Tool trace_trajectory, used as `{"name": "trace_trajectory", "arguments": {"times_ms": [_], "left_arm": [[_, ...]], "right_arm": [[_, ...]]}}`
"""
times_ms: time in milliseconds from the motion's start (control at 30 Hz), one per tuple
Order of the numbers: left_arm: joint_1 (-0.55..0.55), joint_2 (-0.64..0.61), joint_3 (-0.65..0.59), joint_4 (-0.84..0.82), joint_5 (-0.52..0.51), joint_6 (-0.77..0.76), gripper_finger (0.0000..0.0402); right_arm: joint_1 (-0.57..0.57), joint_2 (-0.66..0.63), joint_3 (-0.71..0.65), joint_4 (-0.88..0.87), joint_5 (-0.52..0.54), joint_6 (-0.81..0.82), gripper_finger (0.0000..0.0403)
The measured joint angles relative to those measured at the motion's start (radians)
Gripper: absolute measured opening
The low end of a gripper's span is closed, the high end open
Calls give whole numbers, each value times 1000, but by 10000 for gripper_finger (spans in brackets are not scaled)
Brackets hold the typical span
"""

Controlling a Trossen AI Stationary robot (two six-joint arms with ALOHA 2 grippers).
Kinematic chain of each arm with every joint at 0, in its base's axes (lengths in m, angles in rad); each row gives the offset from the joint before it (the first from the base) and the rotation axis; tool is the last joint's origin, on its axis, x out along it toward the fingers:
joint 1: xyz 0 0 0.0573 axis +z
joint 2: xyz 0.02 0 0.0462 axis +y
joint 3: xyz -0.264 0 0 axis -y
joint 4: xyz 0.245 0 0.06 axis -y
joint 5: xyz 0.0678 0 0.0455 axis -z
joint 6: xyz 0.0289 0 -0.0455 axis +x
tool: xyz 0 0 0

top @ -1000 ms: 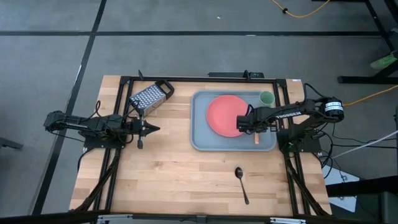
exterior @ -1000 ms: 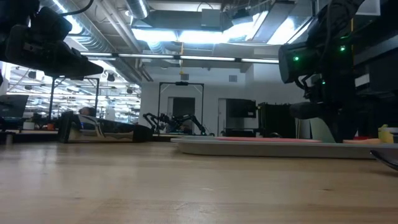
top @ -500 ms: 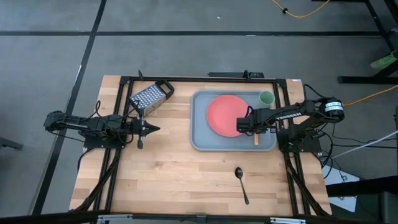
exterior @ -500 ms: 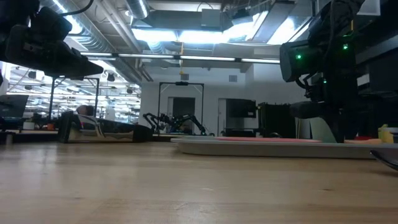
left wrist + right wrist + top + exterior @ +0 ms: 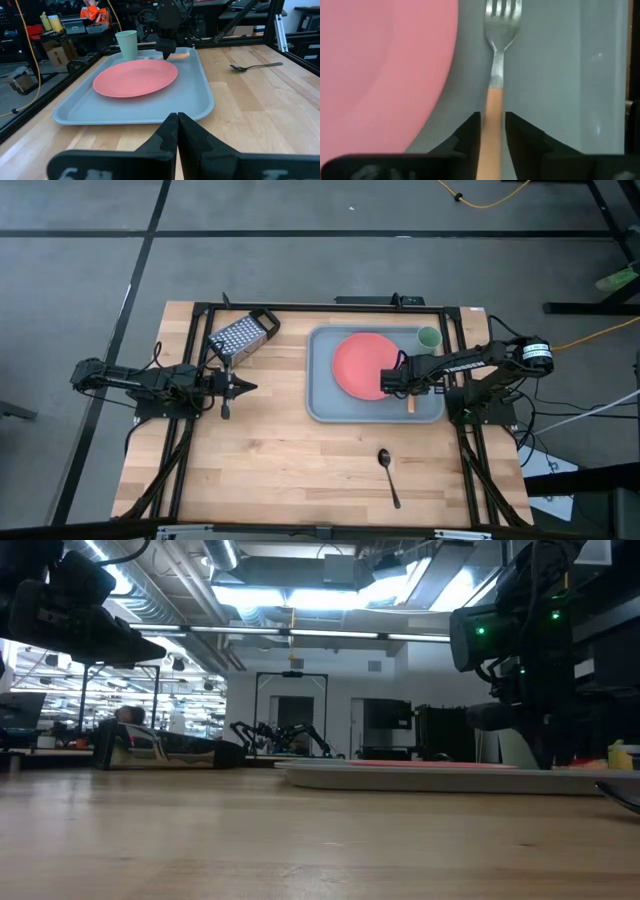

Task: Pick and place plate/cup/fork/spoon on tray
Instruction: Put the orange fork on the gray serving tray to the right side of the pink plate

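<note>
The right end effector (image 5: 385, 381) sits low over the tray (image 5: 320, 405), right by the plate's edge, with the fork (image 5: 494, 75) lying flat on the tray floor between its fingers (image 5: 470, 131). From the right wrist cam the orange handle runs straight down the gap and there's a sliver of space on each side, so the fingers look slackened off it rather than squeezing. Can't honestly tell if they touch the handle at all. The tines point away from the wrist, just beside the rim of the plate (image 5: 362, 364).

The plate is flat on the tray, taking up the middle-left of it. The cup (image 5: 428, 337) stands upright in the tray's far right corner. In the left wrist cam you can see the cup (image 5: 126, 44) behind the plate (image 5: 135, 78), with the right arm's end effector (image 5: 165, 46) coming down next to it.

The spoon (image 5: 387, 472) is on the bare desk (image 5: 270, 470), well apart from the tray, near the front edge, bowl toward the tray.

The left end effector (image 5: 247, 387) hangs over the left part of the desk, fingers pressed tight together with nothing in them, pointing at the tray. A metal grater (image 5: 241, 334) lies on its side just beyond it, near the back of the desk.
</note>
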Motion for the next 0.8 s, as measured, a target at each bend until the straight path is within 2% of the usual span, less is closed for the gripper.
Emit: {"name": "trace_trajectory", "arguments": {"times_ms": [267, 800], "left_arm": [[0, 0, 0, 0, 0, 0, 0], [0, 0, 0, 0, 0, 0, 0]], "right_arm": [[0, 0, 0, -25, -11, -3, 146], [75, 0, 1, -17, -53, 23, 149]]}}
